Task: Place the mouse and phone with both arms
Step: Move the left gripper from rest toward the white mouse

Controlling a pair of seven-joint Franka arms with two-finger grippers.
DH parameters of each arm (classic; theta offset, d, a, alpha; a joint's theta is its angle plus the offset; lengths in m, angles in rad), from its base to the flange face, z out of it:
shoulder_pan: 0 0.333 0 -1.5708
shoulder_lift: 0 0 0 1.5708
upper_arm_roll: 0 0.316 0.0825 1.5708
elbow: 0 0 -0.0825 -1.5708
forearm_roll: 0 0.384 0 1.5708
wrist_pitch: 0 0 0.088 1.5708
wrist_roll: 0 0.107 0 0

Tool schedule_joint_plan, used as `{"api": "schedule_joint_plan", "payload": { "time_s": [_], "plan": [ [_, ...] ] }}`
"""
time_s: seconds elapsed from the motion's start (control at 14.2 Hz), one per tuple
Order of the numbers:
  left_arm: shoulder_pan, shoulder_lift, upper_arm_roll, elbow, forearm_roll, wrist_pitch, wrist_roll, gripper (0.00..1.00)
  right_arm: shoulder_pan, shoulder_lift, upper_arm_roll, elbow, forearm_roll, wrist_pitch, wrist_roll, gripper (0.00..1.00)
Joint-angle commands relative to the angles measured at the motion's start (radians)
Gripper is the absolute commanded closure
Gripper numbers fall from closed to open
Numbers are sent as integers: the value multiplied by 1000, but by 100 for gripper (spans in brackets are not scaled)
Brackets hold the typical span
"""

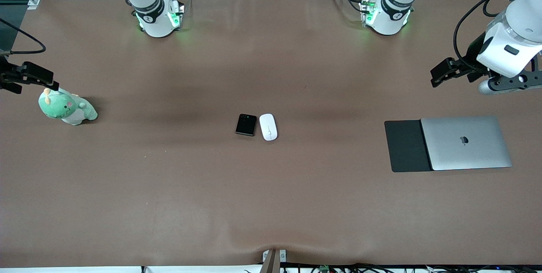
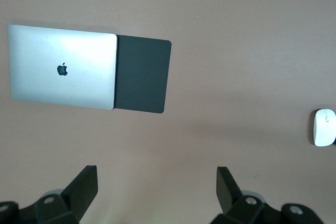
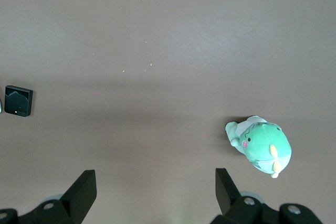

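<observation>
The white mouse [image 1: 268,127] and the black phone [image 1: 246,125] lie side by side at the middle of the table, the mouse toward the left arm's end. The mouse [image 2: 324,127] shows at the edge of the left wrist view, the phone [image 3: 19,100] at the edge of the right wrist view. My left gripper [image 1: 440,74] hangs open and empty above the table at the left arm's end, its fingers [image 2: 84,187] wide apart. My right gripper [image 1: 29,79] hangs open and empty over the plush toy's end, fingers [image 3: 83,188] spread.
A closed silver laptop [image 1: 465,142] lies partly on a flat black mouse pad [image 1: 405,146] at the left arm's end. A green plush toy [image 1: 67,107] sits at the right arm's end. Brown cloth covers the table [image 1: 169,188].
</observation>
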Motion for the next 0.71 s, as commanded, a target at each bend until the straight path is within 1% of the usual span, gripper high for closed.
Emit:
{"api": "schedule_joint_plan", "payload": {
  "time_s": [0.0, 0.28, 0.42, 0.64],
  "plan": [
    [-4, -23, -3, -14, 22, -3, 0, 0, -8, -25, 6, -25, -34, 31, 1, 0],
    [-8, -17, -3, 2, 18, -4, -46, 0, -7, -23, 6, -30, -39, 36, 1, 0],
    [-15, -20, -18, 5, 18, -15, -80, 0, -8, -23, 6, -35, -38, 35, 1, 0],
    [-18, -21, -21, 9, 22, -18, -49, 0, -8, -12, 6, -35, -38, 25, 0, 0]
  ]
}}
